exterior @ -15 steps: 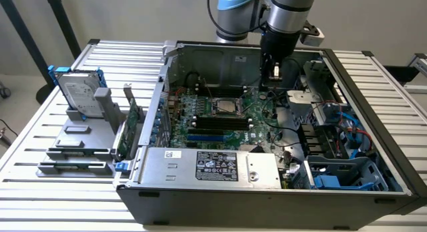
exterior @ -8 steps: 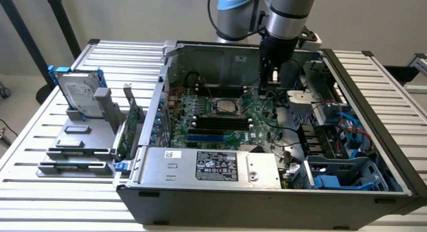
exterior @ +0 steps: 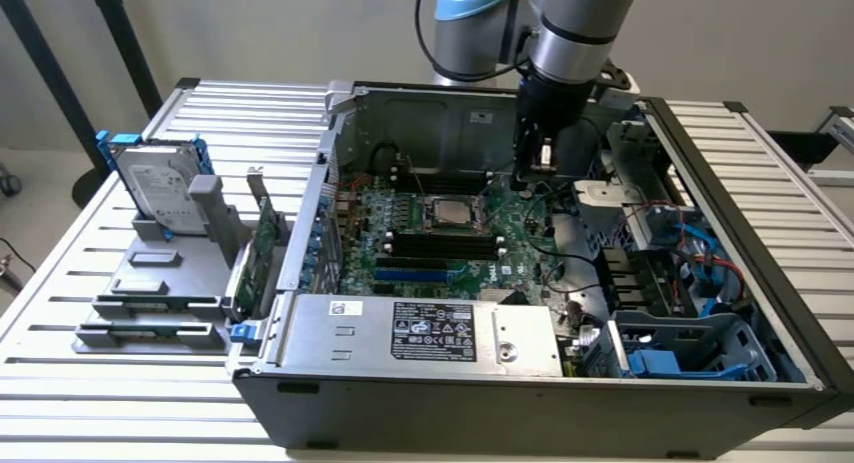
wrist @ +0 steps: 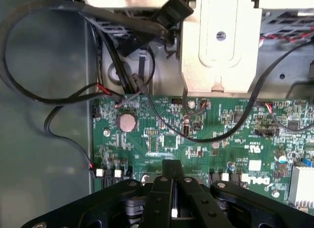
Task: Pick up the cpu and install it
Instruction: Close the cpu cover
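Exterior view: gripper [exterior: 521, 181], fingers pressed together, hangs low over the motherboard [exterior: 441, 245] beside the cpu [exterior: 451, 212], where loose cables [wrist: 112, 51] might snag it.

Cpu [exterior: 449, 214] on motherboard [exterior: 387, 205] inside case [exterior: 534, 413]; hard drive [exterior: 160, 188] outside, exterior view's left.

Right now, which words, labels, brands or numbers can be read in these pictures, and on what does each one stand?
"DELL", white print, seen upside down, on the motherboard.
Too small to read: the power supply label.
Too small to read: the white sticker beside it.
Too small to read: the hard drive label.
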### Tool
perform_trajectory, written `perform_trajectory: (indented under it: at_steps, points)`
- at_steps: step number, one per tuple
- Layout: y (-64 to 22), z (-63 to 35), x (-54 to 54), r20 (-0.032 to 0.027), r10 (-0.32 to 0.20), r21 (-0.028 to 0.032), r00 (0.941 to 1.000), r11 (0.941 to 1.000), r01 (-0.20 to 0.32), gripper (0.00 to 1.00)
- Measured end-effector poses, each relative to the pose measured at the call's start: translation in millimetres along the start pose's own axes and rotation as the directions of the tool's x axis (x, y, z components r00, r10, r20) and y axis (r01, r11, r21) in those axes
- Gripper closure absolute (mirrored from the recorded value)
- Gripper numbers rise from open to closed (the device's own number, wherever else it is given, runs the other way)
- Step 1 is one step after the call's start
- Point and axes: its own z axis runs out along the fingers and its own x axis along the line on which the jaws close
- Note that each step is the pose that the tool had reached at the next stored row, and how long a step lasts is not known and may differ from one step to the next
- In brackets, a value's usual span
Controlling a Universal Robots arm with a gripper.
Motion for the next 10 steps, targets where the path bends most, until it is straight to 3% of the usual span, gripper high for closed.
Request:
perform_trajectory:
  at_steps: [2,3,6,10]
  points:
    - [-0.2,0.0,-0.1,0.0003,0.002,0.0321,1.0000,0.9995,-0.002,0.89]
    - [-0.5,0.0,-0.1,0.0004,0.002,0.0445,1.0000,0.9990,-0.002,0.89]
    - [-2.3,0.1,-0.7,0.0008,0.004,0.0731,1.0000,0.9973,-0.004,0.89]
    - [-5.3,0.3,-1.6,0.0013,0.005,0.1047,1.0000,0.9945,-0.006,0.89]
